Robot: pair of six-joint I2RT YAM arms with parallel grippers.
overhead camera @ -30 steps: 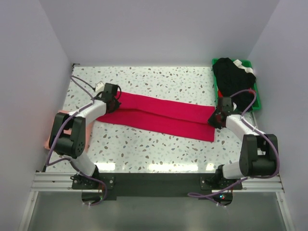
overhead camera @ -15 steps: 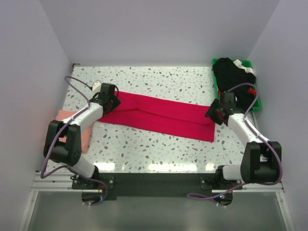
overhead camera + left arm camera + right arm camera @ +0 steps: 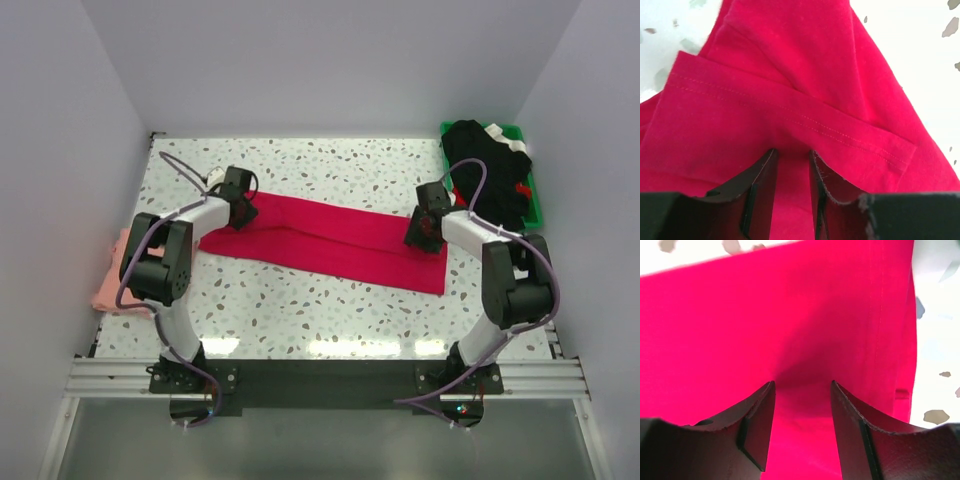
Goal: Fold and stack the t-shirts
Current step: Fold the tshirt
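Left tool and right tool hang with fingers parted, gripping nothing, each over one end of the red t-shirt. It lies as a long strip across the tabletop, probably ready for the next fold. The pink t-shirt lies at the left edge.

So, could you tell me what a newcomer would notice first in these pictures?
The bright red t-shirt, folded into a long strip, lies slantwise across the speckled table, the left gripper open over one end and the right gripper over the other. A green bin of black clothing stands in the far right corner, and a pink t-shirt lies at the table's left edge.
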